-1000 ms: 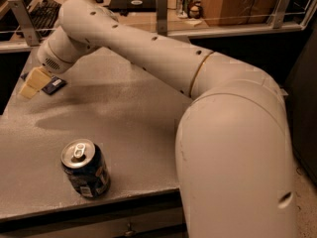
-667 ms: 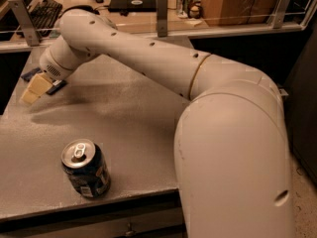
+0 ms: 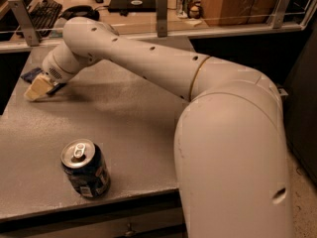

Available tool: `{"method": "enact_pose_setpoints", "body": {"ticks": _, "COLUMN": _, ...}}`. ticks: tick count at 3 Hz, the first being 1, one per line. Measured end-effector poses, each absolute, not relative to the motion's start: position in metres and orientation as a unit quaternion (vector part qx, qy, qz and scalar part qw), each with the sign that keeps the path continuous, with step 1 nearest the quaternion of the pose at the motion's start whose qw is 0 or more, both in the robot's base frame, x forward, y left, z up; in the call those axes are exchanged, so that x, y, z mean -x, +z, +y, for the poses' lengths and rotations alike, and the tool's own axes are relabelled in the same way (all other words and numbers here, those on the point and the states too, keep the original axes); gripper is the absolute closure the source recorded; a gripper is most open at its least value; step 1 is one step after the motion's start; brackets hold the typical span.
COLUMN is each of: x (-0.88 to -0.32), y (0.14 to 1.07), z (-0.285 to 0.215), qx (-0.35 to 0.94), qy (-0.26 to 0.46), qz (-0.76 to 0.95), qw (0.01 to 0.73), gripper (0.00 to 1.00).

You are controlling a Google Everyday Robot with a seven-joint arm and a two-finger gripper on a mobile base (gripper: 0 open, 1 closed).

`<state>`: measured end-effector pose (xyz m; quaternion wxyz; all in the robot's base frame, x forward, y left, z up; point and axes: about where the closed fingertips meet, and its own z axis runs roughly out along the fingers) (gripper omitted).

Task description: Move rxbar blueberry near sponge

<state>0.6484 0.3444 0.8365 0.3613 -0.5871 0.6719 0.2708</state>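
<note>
Single camera, high behind arm (image 3: 223, 133), looking down across table (image 3: 129, 128); gripper (image 3: 37, 89) far left.

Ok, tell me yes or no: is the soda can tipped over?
No, the soda can stands upright on the table; the gripper is down at the far left.

A grey speckled counter (image 3: 133, 108) is shown in dim, warm light, with the gripper (image 3: 36, 89) held low at its far left edge. Behind it, a railed desk (image 3: 138, 20) with a keyboard (image 3: 42, 11) is seen.

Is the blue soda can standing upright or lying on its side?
Upright: the soda can shows its round top facing up. The gripper is at the table's far left edge.
</note>
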Motion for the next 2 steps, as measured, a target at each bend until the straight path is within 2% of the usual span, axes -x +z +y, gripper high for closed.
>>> {"method": "enact_pose_setpoints", "body": {"ticks": 2, "x": -0.6498, "y": 0.8374, "z": 0.3451, "qx": 0.581, "qy": 0.276, "qz": 0.673, "qw": 0.365, "gripper": 0.8}}
